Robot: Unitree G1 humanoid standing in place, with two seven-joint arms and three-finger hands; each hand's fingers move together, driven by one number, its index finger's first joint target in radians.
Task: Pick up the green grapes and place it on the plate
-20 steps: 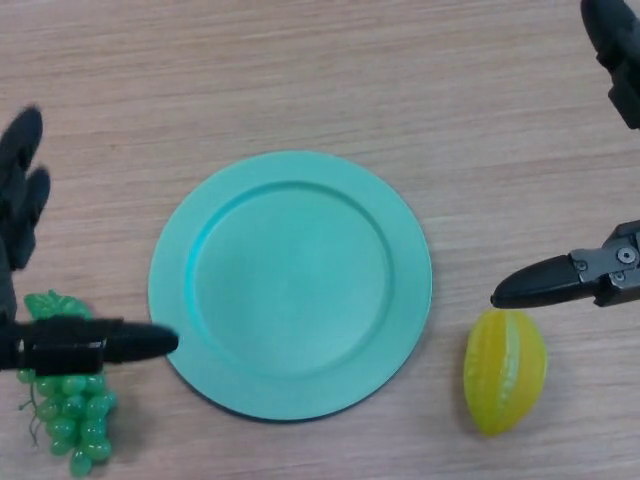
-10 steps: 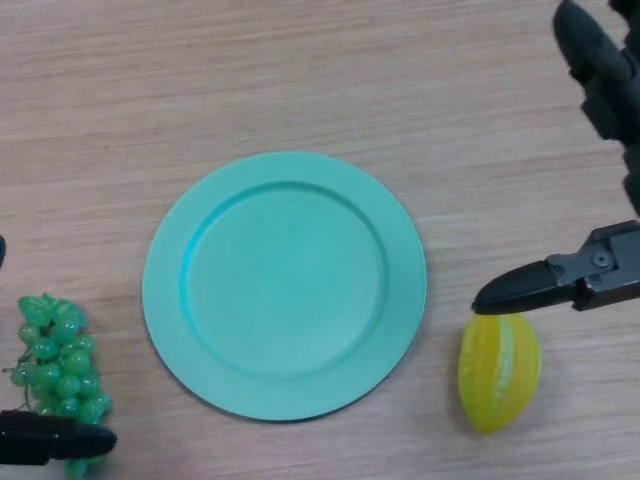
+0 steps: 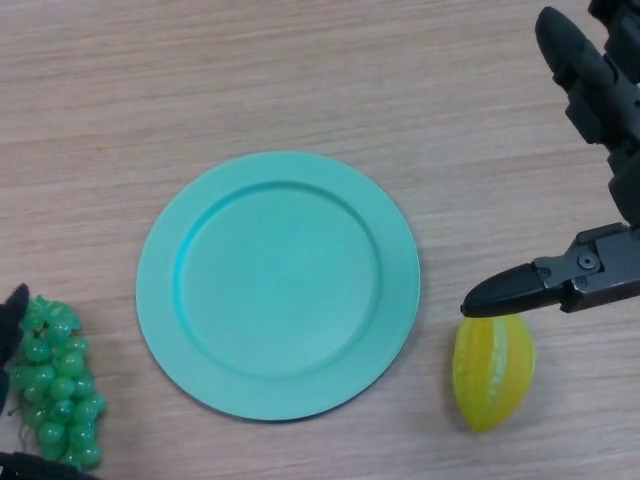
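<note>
Wood table point(image 3: 300, 70): my left hand point(image 3: 12, 312) barely visible by grapes point(image 3: 55, 380), fingers can't tell; right hand point(image 3: 590, 200) spread, unclenched. Risk: loose bunch slips short of plate point(image 3: 278, 285).

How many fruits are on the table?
2. The green grapes lie at the left edge, left of the plate. The yellow fruit lies right of the plate, just under the right hand. None looks hidden.

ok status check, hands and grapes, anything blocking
Left hand at frame edge beside the green grapes, grip unclear. Right hand open above the yellow fruit. Grapes on table, left of the plate. Path unobstructed.
</note>
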